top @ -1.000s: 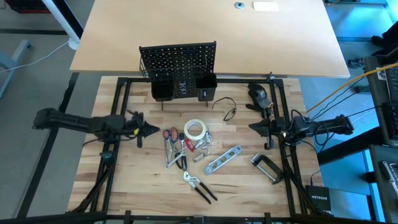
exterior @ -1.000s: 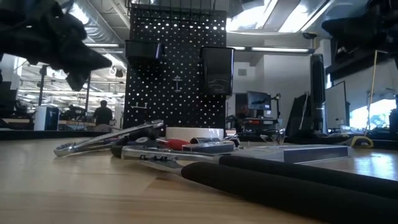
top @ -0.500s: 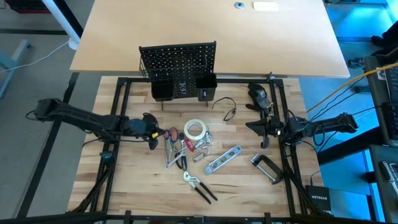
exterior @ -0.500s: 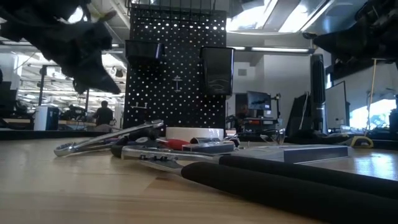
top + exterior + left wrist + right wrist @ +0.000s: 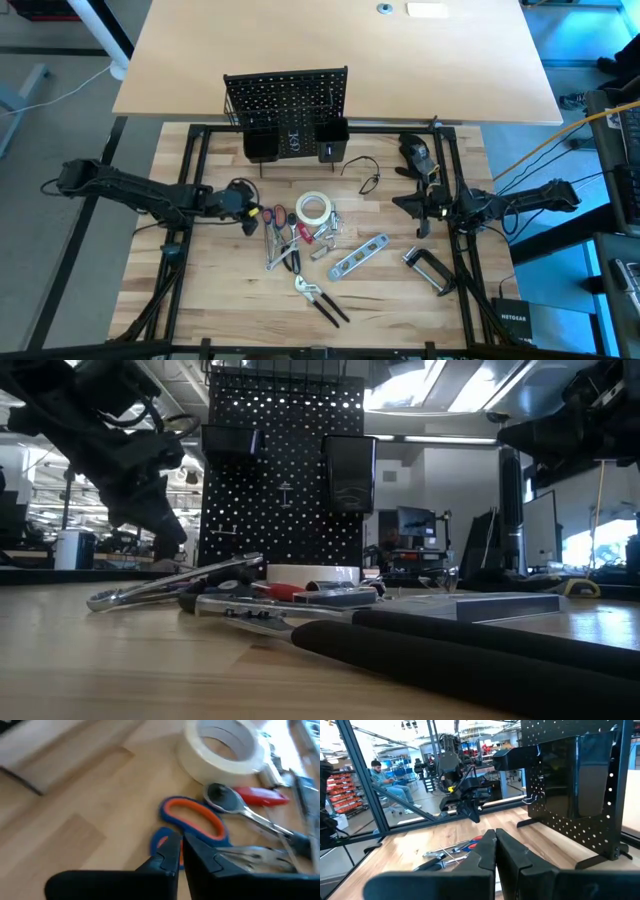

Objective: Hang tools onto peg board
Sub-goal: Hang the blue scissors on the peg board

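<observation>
Wooden tabletop holds tools; glass-walled workshop behind.

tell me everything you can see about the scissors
The scissors have orange-red finger loops edged in blue, plastic by the look, and lie flat on the wooden table at the left edge of the tool pile, beside the white tape roll. Their blades run under other tools. The left gripper hovers just over the loops, fingers nearly together.
</observation>
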Robot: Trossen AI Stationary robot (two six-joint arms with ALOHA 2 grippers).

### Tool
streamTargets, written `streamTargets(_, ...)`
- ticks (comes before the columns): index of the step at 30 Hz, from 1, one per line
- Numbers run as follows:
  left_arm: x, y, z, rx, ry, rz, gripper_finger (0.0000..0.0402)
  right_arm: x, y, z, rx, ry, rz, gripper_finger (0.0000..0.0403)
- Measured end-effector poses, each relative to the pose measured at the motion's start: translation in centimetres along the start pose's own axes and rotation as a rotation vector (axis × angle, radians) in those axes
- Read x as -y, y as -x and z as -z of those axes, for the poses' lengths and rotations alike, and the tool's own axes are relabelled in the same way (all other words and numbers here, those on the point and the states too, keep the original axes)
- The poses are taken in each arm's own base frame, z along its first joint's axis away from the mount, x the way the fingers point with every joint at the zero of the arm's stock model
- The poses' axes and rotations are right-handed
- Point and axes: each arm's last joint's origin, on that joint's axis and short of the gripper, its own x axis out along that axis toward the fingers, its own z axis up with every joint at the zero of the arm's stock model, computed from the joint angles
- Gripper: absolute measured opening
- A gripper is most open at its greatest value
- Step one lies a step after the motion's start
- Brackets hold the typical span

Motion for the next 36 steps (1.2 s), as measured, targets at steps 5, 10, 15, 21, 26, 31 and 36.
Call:
streamTargets(5, 0.2, 0.0, 0.2, -0.037, -0.003, 0.049, 0.0074, 0.0, 0.0, 0.0, 0.001, 0.0, 0.0, 0.0008)
streamTargets(10, -0.8, -0.2, 0.4, -0.046, 0.047, -0.034, 0.0142, 0.0, 0.0, -0.2, 0.021, -0.01, -0.003, 0.0008)
streamTargets(15, -1.3, -0.4, 0.5, -0.042, 0.113, -0.058, 0.0177, 0.0, 0.0, -0.2, 0.024, -0.009, 0.022, 0.0008)
streamTargets(21, -1.6, -1.2, 0.3, -0.066, 0.129, -0.1, 0.0182, 0.1, 0.0, -0.2, 0.03, -0.01, 0.051, 0.0008)
streamTargets(26, 0.2, -2.2, -0.8, -0.162, 0.076, -0.09, 0.0169, 0.1, 0.0, -0.5, 0.054, -0.013, 0.049, 0.0008)
streamTargets(31, 1.3, -3.4, -2.2, -0.267, 0.028, -0.173, 0.0151, 0.1, 0.0, -0.4, 0.049, 0.004, 0.065, 0.0008)
streamTargets(36, 1.9, -4.6, -2.6, -0.331, 0.001, -0.243, 0.0144, 0.2, 0.0, -0.2, 0.028, 0.017, 0.068, 0.0008)
